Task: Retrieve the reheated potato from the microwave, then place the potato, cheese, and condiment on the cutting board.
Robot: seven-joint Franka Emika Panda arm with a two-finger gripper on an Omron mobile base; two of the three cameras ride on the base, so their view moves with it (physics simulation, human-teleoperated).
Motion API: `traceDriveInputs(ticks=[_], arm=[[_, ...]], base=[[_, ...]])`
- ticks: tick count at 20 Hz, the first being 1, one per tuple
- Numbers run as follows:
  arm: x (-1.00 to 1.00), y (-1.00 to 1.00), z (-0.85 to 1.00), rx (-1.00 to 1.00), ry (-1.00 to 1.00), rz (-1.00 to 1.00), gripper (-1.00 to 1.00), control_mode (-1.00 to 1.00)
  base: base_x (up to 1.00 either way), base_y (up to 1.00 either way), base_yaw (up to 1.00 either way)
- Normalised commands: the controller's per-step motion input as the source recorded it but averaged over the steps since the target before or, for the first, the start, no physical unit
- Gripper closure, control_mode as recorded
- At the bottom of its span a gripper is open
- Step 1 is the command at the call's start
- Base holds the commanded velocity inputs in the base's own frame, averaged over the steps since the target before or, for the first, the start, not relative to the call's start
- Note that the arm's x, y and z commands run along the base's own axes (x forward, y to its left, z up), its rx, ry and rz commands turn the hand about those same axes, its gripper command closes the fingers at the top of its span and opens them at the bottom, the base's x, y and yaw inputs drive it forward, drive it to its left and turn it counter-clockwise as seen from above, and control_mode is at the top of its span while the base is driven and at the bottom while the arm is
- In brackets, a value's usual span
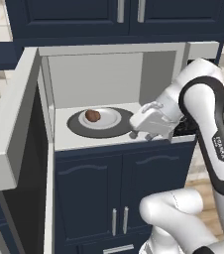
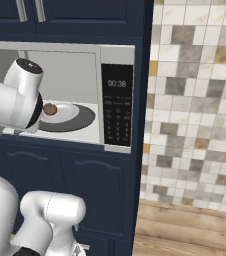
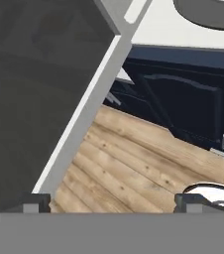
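The small round reddish-brown potato (image 1: 92,115) sits on the microwave's white plate (image 1: 109,119), beyond and left of the gripper (image 1: 140,130), jaws parted and empty.

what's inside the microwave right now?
The microwave stands open. The potato sits on a white plate on the dark turntable. The robot's wrist covers the cavity's front right corner, so anything there is hidden.

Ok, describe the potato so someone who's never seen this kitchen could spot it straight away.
Find the microwave built in among the dark blue cabinets, its door swung open. Inside, a white plate sits on the dark round turntable. The potato is the small reddish-brown lump on that plate, the only food in there.
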Motion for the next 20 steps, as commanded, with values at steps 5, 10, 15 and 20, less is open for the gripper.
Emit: traceDriveInputs(ticks=[5, 10, 15, 20], arm=[[0.33, 0.03, -0.02, -0.34, -0.26, -0.13, -1.0, -1.0], [0.16, 0.0, -0.2, -0.23, -0.36, -0.06, -1.0, -1.0], [0.39, 0.0, -0.01, -0.02, -0.08, -0.09, -1.0, -1.0], [0.46, -0.01, 0.02, 0.0, -0.01, -0.08, -1.0, -1.0]], base=[[0.0, 0.0, 0.0], [0.0, 0.0, 0.0], [0.0, 0.0, 0.0], [0.0, 0.0, 0.0]])
